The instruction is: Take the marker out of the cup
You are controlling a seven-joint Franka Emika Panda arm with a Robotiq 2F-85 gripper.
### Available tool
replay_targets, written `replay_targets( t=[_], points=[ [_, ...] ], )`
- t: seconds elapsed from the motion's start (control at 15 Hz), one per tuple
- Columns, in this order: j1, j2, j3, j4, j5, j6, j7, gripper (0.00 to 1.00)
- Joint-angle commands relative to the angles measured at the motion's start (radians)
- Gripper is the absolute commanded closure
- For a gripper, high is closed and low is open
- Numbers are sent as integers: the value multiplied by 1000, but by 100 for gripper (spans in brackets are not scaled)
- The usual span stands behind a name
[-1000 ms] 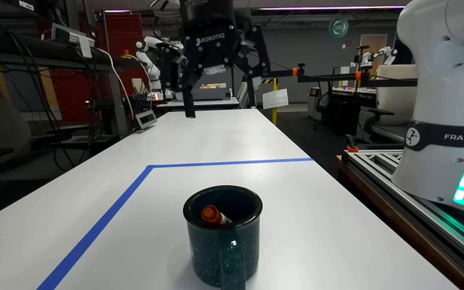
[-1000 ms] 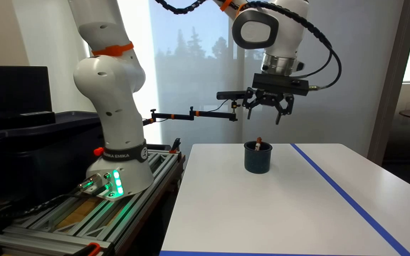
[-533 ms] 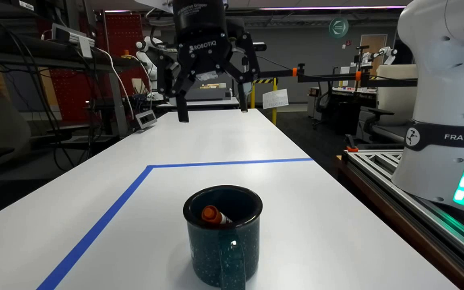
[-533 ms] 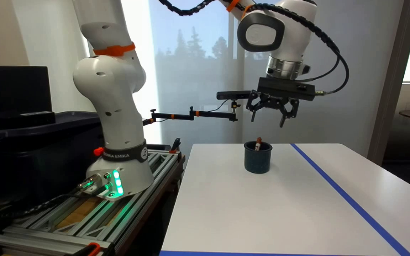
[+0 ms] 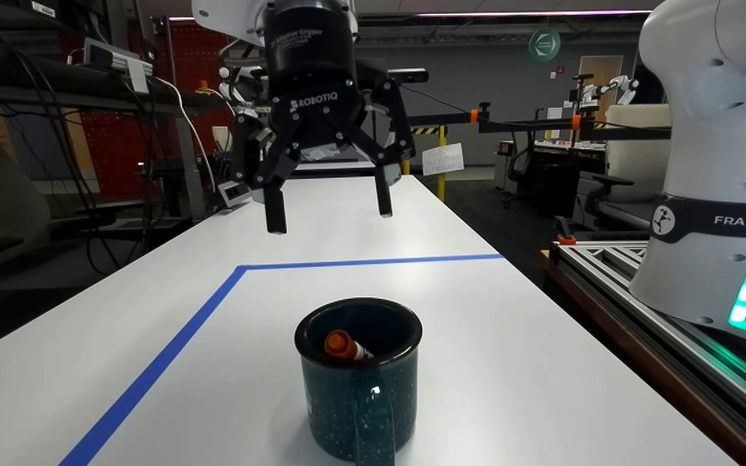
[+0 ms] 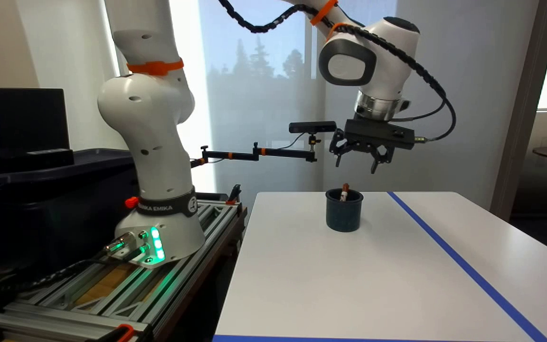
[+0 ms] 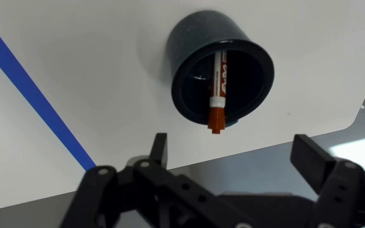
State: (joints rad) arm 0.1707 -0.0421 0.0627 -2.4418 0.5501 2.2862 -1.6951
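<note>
The dark teal cup (image 5: 331, 401) stands upright on the white table, with its handle showing in an exterior view; it also shows in an exterior view (image 6: 343, 217) and the wrist view (image 7: 198, 33). The marker (image 7: 219, 79) leans inside the cup, its orange cap end up at the rim in the wrist view; the cap also shows in both exterior views (image 5: 340, 345) (image 6: 345, 187). Its lower end is hidden in the cup. My gripper (image 5: 330, 222) is open and empty, above the cup and apart from it; it also shows in an exterior view (image 6: 355, 168) and the wrist view (image 7: 230, 139).
Blue tape (image 5: 179, 346) runs along the white table (image 6: 292, 285) beside the cup. The table's edge lies just past the cup in the wrist view. A camera on a black bar (image 6: 283, 153) stands behind. The robot's base (image 6: 159, 232) is beside the table.
My gripper has moved lower, and in an exterior view it has also come left and looks larger. It stays open. The cup and marker have not moved.
</note>
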Motion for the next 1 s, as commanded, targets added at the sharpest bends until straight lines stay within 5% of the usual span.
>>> replay_targets(
  t=[0.0, 0.6, 0.93],
  points=[
    [5, 27, 42, -15, 87, 97, -41, 0],
    [-1, 90, 115, -59, 217, 246, -71, 3],
    [-2, 85, 130, -80, 258, 268, -92, 43]
  ],
)
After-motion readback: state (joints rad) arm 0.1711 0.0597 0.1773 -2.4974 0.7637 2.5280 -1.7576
